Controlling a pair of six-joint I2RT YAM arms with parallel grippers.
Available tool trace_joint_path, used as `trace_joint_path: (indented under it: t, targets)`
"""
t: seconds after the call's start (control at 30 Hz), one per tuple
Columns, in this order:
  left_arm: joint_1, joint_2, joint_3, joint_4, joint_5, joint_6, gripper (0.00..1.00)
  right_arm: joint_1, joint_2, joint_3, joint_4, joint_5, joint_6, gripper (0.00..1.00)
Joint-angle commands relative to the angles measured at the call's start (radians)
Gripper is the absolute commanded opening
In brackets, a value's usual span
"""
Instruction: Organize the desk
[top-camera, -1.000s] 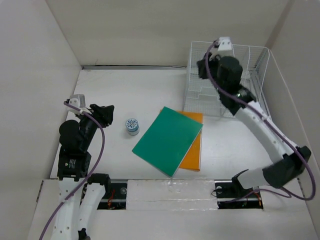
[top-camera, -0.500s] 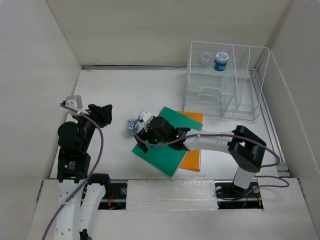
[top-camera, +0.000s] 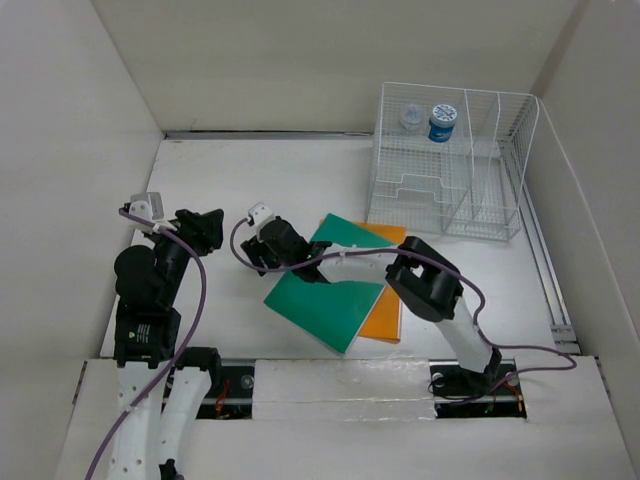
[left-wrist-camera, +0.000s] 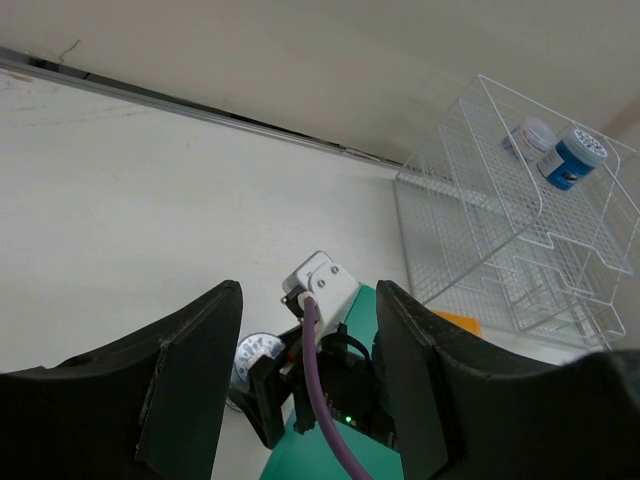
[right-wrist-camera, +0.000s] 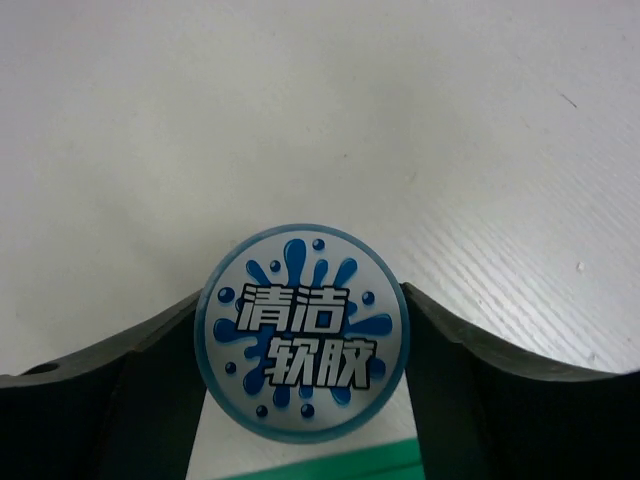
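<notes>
Left claw (top-camera: 212, 224) is hanging fingers apart and empty, just left of the action, aiming across the tabletop (top-camera: 250, 180), which is running wall to wall under everything.

Right arm is reaching across to the small jar (right-wrist-camera: 302, 347), which is sitting on bare tabletop at the green folder's (top-camera: 335, 285) left edge. Right claw (right-wrist-camera: 303, 300) is straddling it with a finger at each side of the blue splash lid. Can't tell whether it's clamping or only flanking.

Judging this as the grasp step. I'm suggesting:
- centring the jar between the fingers
- closing evenly so it isn't skidding onto the folder
- lifting straight up before swinging right

Green folder is lying over the orange folder (top-camera: 385, 310). Likely target is the wire rack (top-camera: 450, 170) far right, already holding two jars (top-camera: 442, 122).
</notes>
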Motion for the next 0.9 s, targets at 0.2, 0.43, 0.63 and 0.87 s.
trace_joint_path:
  t: [0.2, 0.43, 0.63, 0.87]
  targets:
    - [0.005, -0.013, 0.009, 0.022, 0.005, -0.001, 0.52, -0.013, -0.098, -0.005, 0.169, 0.073, 0.046, 0.45]
    - [0.005, -0.002, 0.003, 0.039, 0.034, 0.007, 0.52, -0.171, -0.557, -0.106, 0.018, 0.088, -0.004, 0.42]
    - [0.005, 0.018, -0.003, 0.051, 0.053, -0.001, 0.52, -0.431, -0.714, -0.004, -0.280, 0.056, -0.021, 0.42]
    - [0.005, 0.121, 0.025, 0.028, 0.108, 0.012, 0.49, -0.652, -0.670, 0.067, -0.381, -0.004, -0.009, 0.41]
